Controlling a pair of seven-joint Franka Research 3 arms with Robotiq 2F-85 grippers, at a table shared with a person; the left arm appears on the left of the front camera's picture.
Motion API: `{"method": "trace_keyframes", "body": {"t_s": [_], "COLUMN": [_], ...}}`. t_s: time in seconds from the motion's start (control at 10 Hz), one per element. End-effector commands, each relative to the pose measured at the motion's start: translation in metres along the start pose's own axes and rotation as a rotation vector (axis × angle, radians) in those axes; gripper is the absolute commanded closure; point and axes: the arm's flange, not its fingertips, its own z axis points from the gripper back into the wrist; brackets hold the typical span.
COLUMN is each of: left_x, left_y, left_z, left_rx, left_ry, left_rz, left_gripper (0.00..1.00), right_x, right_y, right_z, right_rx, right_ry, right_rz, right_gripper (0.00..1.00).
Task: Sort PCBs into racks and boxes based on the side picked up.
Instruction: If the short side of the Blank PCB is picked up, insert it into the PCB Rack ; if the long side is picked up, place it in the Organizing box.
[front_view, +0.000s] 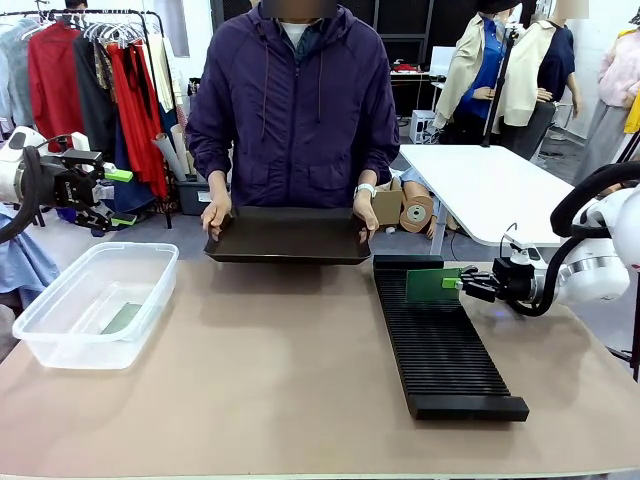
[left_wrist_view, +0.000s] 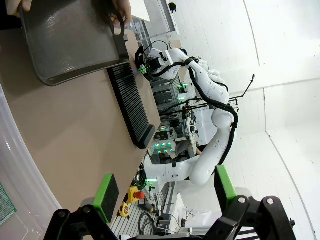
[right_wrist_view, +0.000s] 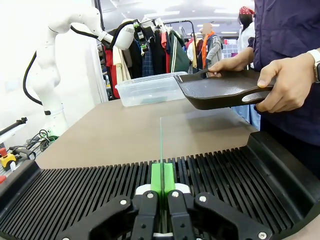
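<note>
Over rack (front_view: 440, 340), right gripper (front_view: 462, 284) pinches upright PCB (front_view: 432, 284).

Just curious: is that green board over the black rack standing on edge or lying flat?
On edge: the PCB stands upright over the rack, pinched in the right gripper.

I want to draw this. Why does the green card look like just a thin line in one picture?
In the right wrist view the camera looks along the PCB's edge, held upright in the right hand over the rack; in the front view its flat green face shows.
</note>
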Motion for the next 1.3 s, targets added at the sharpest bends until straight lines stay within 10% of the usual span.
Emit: {"method": "trace_keyframes", "body": {"t_s": [0.0, 1.2], "left_x": [-0.002, -0.002], "left_y": [-0.002, -0.002], "left_z": [0.001, 0.001], "left_rx": [-0.001, -0.001], "left_ry": [-0.003, -0.003], "left_rz": [-0.002, -0.002], "left_gripper": [0.00, 0.00], "right_x": [0.002, -0.012], "right_y": [0.000, -0.009], "right_z": [-0.002, -0.009], "right_rx": [0.000, -0.035], "right_ry": [-0.005, 0.015], "right_rz": [0.002, 0.005], "right_gripper": [1.00, 1.00]}}
